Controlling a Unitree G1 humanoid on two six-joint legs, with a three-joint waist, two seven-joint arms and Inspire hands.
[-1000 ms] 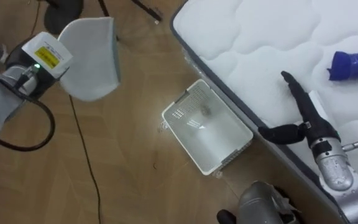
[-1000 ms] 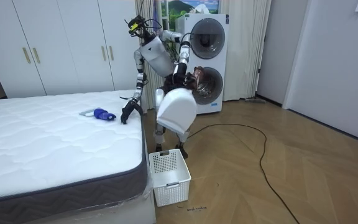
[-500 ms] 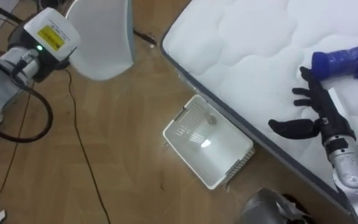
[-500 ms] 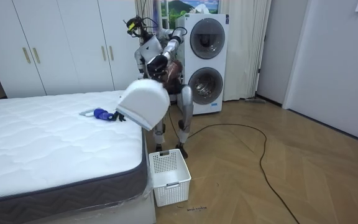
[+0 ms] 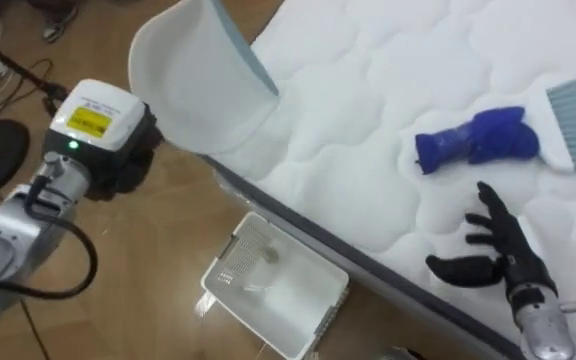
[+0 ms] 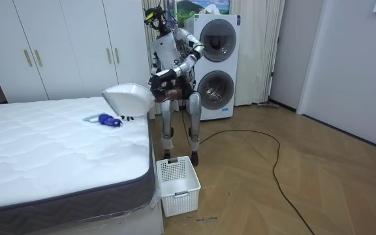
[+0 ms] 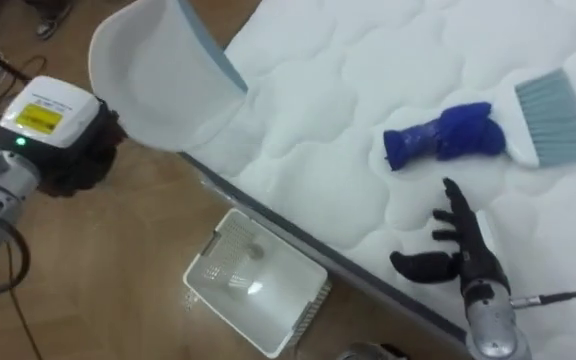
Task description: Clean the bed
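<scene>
Stands upright at the far corner of the bed, beside the white quilted mattress (image 5: 368, 70), with stacked white washing machines (image 6: 214, 59) behind and white wardrobe doors (image 6: 64, 46) toward the room view's left. Holds a large white plastic dustpan (image 5: 203, 85) with a grey-blue lip aloft in the left hand (image 5: 133, 165), over the mattress edge, tilted, lip turned toward the bed. Dark fingers bunched at the pan's rear and closed on it, the handle itself hidden. Reaches the right hand (image 5: 506, 258) out low over the mattress near its edge, fingers straight and spread, thumb stuck out sideways, gripping nothing. Cannot tell whether touching the quilting or just above it. Beyond those fingertips and apart from them, a brush with a chunky blue handle and pale grey-blue bristles (image 5: 478, 140), lying flat on the mattress, bristles toward the eye view's right. Down on the wooden floor (image 5: 138, 270), close against the bed's side near the corner, a white perforated plastic basket (image 5: 273, 290), open side up.
</scene>
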